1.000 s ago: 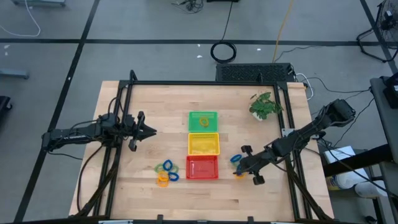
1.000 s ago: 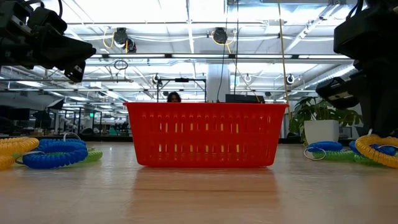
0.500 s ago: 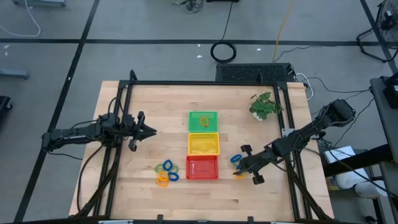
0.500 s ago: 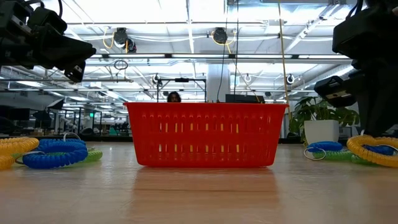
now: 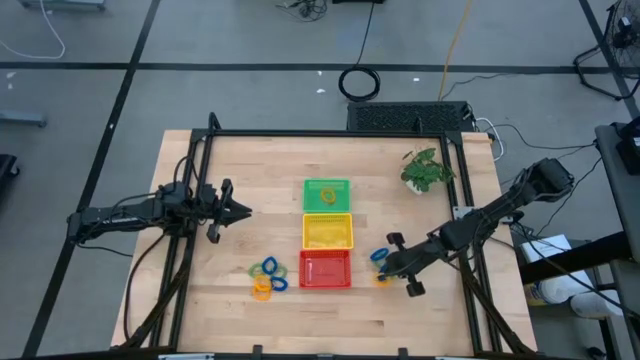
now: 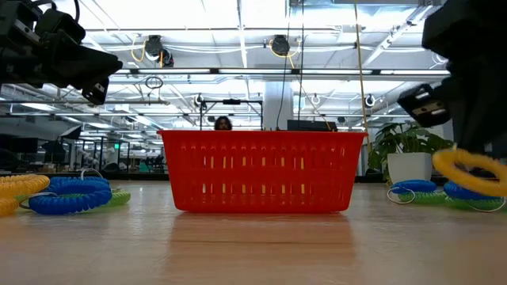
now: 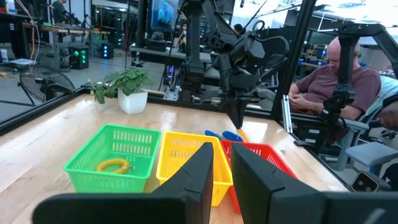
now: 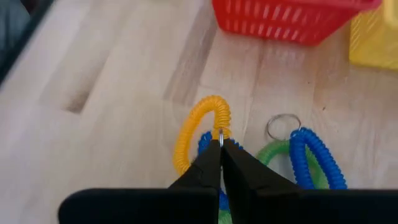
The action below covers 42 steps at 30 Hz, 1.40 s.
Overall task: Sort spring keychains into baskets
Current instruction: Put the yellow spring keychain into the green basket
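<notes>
My right tool (image 8: 221,149) is clamped on the ring of a yellow keychain (image 8: 198,129), seemingly lifted just off the worktop (image 5: 200,300) beside the red basket (image 5: 325,269), while my left tool (image 5: 238,209), fingers nearly together, waits well apart.

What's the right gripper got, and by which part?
The right gripper pinches the orange-yellow coiled plastic keychain by its small metal ring, lifted off the table.
</notes>
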Motion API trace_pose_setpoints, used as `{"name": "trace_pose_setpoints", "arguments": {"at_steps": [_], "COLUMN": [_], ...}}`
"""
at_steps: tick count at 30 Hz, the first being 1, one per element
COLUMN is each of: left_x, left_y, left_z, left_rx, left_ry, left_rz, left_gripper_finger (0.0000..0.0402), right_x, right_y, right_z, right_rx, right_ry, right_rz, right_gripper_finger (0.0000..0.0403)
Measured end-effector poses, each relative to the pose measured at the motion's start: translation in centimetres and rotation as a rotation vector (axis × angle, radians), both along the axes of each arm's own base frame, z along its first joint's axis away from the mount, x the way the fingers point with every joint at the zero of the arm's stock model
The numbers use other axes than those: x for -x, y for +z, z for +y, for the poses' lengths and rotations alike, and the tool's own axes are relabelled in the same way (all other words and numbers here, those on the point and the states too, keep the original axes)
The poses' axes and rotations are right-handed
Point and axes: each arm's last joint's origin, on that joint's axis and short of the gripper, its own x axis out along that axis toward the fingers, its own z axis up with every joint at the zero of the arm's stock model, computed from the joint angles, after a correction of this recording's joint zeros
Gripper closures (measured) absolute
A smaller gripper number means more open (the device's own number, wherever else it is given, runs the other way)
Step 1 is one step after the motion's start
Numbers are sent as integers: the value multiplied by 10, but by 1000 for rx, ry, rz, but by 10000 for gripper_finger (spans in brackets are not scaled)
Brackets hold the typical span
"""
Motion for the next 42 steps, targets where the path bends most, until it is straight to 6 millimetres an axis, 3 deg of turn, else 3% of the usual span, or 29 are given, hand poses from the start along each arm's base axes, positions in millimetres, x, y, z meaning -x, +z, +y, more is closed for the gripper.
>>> {"name": "trace_pose_setpoints", "arguments": {"at_steps": [16,30,42], "left_x": [0,0,0], "left_y": [0,0,0], "left_z": [0,0,0], "left_rx": [0,0,0], "left_ry": [0,0,0], "left_rz": [0,0,0], "left_gripper_finger": [341,341,341], "right_x": [14,14,0], "right_y": [43,45,51], "right_z": [-11,-12,-35], "right_rx": [3,10,80], "right_ry": [-40,-38,-149], "right_rz": [-244,-256,-349], "right_gripper_finger": [403,403,403]}}
